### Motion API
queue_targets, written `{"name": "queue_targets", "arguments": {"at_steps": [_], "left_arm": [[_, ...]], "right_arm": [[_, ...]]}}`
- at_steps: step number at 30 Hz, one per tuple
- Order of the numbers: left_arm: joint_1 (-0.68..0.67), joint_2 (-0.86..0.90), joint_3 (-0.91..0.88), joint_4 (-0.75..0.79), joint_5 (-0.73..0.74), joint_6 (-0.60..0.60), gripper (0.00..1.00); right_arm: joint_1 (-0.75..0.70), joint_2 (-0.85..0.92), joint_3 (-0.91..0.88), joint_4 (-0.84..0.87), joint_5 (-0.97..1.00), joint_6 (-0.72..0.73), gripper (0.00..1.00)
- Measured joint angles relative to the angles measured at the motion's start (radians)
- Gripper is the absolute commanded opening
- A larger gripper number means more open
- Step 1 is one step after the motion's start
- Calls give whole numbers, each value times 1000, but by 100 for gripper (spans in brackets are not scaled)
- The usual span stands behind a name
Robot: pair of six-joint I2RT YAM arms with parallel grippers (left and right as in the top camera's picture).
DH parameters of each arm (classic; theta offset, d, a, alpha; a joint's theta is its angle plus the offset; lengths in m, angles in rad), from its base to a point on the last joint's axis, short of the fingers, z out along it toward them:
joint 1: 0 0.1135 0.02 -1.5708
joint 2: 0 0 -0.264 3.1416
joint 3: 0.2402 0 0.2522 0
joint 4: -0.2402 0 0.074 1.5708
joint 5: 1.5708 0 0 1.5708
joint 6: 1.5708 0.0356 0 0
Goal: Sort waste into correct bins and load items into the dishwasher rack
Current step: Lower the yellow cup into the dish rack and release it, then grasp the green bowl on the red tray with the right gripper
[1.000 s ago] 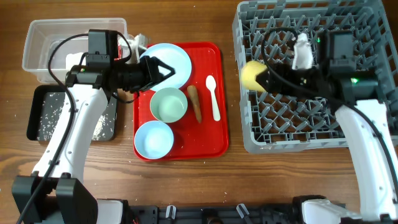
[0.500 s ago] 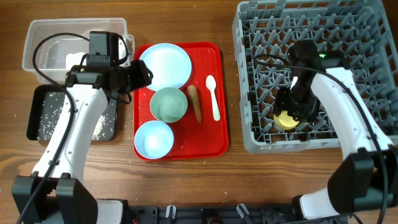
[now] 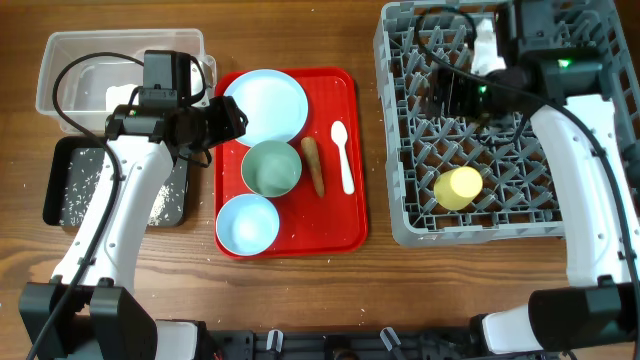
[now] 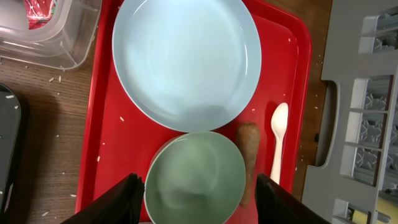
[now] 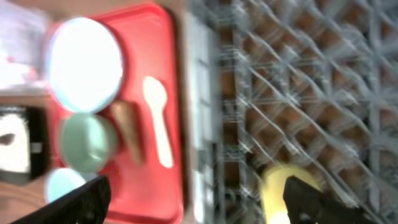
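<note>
The yellow cup (image 3: 458, 187) lies free in the grey dishwasher rack (image 3: 400, 130), also in the blurred right wrist view (image 5: 283, 186). My right gripper (image 3: 445, 95) (image 5: 199, 202) is open and empty above the rack's back. My left gripper (image 3: 232, 120) (image 4: 202, 205) is open and empty over the tray's left side, its fingers either side of the pale-green bowl (image 4: 196, 180). The pale-blue plate (image 4: 186, 59), brown stick scrap (image 4: 249, 162), white spoon (image 4: 278, 146) and light-blue bowl (image 3: 247, 223) lie on the red tray. A red-and-white wrapper (image 4: 40, 11) is in the clear tub (image 3: 60, 60).
The black tray (image 3: 60, 150) with white rice crumbs sits front left, beside the red serving tray (image 3: 355, 200). Loose crumbs dot the wood beside the tub. The rack's near wall (image 3: 395, 225) stands right of the red tray.
My right gripper has let go of the yellow cup in the rack and pulled up and back. My left gripper drew back left off the plate, then stayed still.
</note>
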Motion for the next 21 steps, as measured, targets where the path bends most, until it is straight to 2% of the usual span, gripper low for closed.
{"name": "queue_targets", "arguments": {"at_steps": [3,8,10,12,15,18,21], "left_arm": [[0,0,0,0,0,2,59],[-22,0,0,-1,-45,22,60],[-23,0,0,-1,-54,40,59],[-27,0,0,-5,-56,47,58],[-116,0,0,-32,-55,62,58],[-304,18,0,-30,-137,81,56],[-420,112,0,-21,-197,130,54]], "right_arm": [[53,0,1,85,-61,-23,86],[214,6,0,172,-3,41,84],[248,33,0,179,11,60,84],[275,79,0,181,22,75,91],[248,100,-9,211,50,113,91],[132,100,-9,207,67,123,91],[61,100,-10,177,78,123,91]]}}
